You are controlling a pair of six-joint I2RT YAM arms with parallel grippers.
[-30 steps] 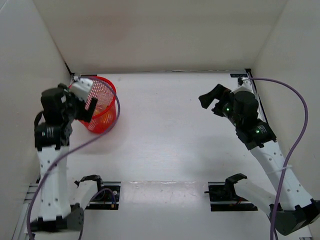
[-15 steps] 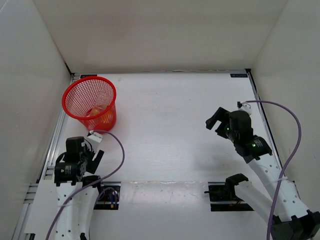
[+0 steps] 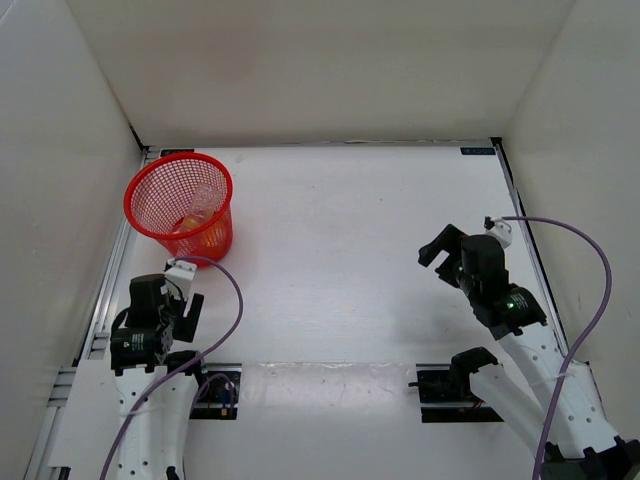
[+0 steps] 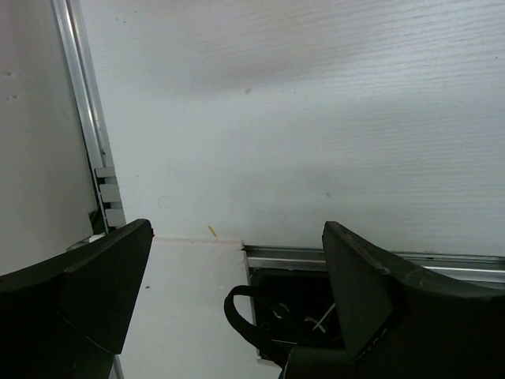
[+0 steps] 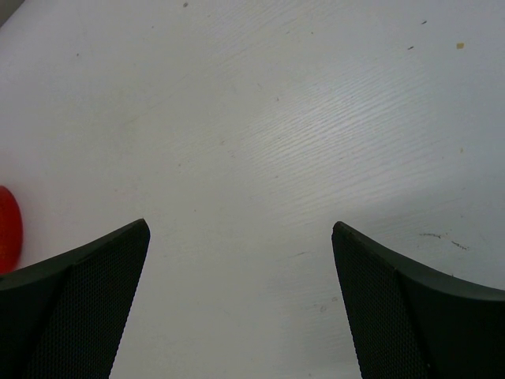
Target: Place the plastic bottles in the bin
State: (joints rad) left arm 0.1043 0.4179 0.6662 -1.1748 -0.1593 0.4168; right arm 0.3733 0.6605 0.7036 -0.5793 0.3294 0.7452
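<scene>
Noting round red plastic mesh bin (image 3: 135, 212) upright on white wood-grain table (image 3: 340, 210), open mouth up. Seen inside bin through mesh: short orange plastic bottle (image 3: 205, 236) low against bin's base, and clear plastic bottle (image 3: 202, 199) lying tilted above it. Further contents of bin not separable through mesh, so number of bottles inside cannot be told.

Found left gripper (image 3: 186, 300) on near side of bin, close to it but not touching, angled down toward table. Checked in left wrist view, left gripper (image 4: 237, 229): black fingers (image 4: 87, 292) spread wide and released, grasping nothing, only bare table and near-edge rail between them.

Found right gripper (image 3: 440, 256) well apart from bin, far to bin's right across table. Checked in right wrist view, right gripper (image 5: 240, 227): fingers (image 5: 71, 308) likewise spread and released, grasping nothing, only table grain between them. Sliver of red bin (image 5: 6, 227) recorded at left edge of that view.
</scene>
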